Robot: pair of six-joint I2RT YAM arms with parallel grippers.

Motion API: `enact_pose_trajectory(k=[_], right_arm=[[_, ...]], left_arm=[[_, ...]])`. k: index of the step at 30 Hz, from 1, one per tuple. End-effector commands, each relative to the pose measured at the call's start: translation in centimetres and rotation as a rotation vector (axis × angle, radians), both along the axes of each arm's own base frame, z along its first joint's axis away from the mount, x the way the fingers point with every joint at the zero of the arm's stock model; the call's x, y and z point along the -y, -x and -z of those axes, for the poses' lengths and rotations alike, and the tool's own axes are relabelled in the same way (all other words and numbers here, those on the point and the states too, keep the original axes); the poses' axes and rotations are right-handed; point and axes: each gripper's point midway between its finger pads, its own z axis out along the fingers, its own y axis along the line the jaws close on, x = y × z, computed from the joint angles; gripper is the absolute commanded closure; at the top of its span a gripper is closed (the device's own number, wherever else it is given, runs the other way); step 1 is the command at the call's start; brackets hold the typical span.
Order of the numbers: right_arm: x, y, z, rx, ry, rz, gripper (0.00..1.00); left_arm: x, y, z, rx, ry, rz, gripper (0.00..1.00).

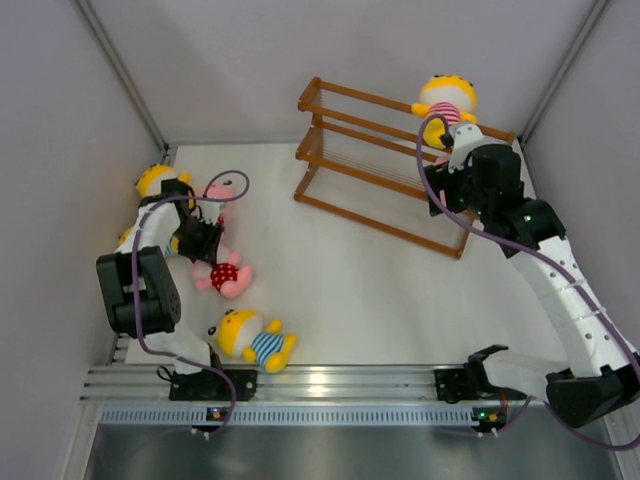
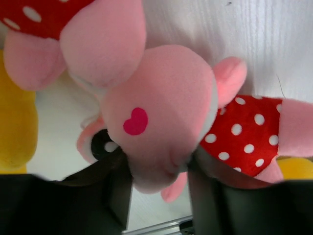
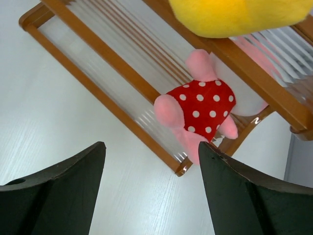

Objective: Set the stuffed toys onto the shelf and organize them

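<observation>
**A:** The pink doll [image 2: 156, 112] in the red dotted outfit lies on the desk [image 1: 350, 290] at the left. The left tool [image 2: 159, 193] has it by the head, about half closed, a finger pressed to each side.

**B:** So this is the pickup! Next, I'd say, it needs a straight lift and a carry across to the shelf [image 3: 254, 81] at the far right.

**A:** Careful on that lift. A second pink doll [image 2: 98, 44] lies right against this one, and a yellow doll [image 1: 155, 180] sits tucked behind the arm.

**B:** And a blue-striped doll [image 1: 252, 340] lies near the front edge.

**A:** Over at the shelf, a pink-striped doll [image 1: 447, 100] sits on the right end of the top tier, with a dotted doll [image 3: 200, 107] on a lower tier beneath it.

**B:** The right tool [image 3: 151, 147] hovers just in front, fingers wide apart, holding nothing. It blocks that right end, I reckon, so the bare left stretch of the tiers looks the easier spot.
</observation>
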Motion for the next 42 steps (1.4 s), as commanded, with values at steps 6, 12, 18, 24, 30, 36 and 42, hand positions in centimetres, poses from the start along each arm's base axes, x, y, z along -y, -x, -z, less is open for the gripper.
enact_pose_trajectory(k=[6, 12, 18, 24, 30, 36, 42], right_arm=[[-5.9, 3.5, -3.9, 0.093, -0.053, -0.268, 0.26], [-17.4, 8.3, -3.7, 0.198, -0.093, -0.721, 0.26], [-27.8, 12.8, -2.1, 0.282, -0.168, -1.084, 0.24], [-33.5, 13.1, 0.3, 0.206, -0.175, -1.149, 0.21], [-35.9, 11.4, 4.6, 0.120, -0.140, -1.124, 0.20], [-37.5, 10.9, 5.4, 0.079, -0.151, -1.111, 0.72], [-34.8, 7.8, 4.2, 0.096, -0.097, -0.885, 1.00]], left_arm=[[2.0, -1.4, -5.0, 0.241, 0.081, 0.092, 1.00], [7.4, -0.2, -12.8, 0.432, 0.291, 0.214, 1.00], [13.4, 1.3, -15.6, 0.408, 0.386, 0.335, 1.00], [15.3, 2.1, -16.0, 0.393, 0.412, 0.391, 1.00], [15.8, 2.7, -15.9, 0.374, 0.434, 0.411, 1.00], [16.1, 2.8, -15.5, 0.350, 0.450, 0.415, 1.00], [12.0, 0.1, -14.9, 0.355, 0.203, 0.265, 0.20]])
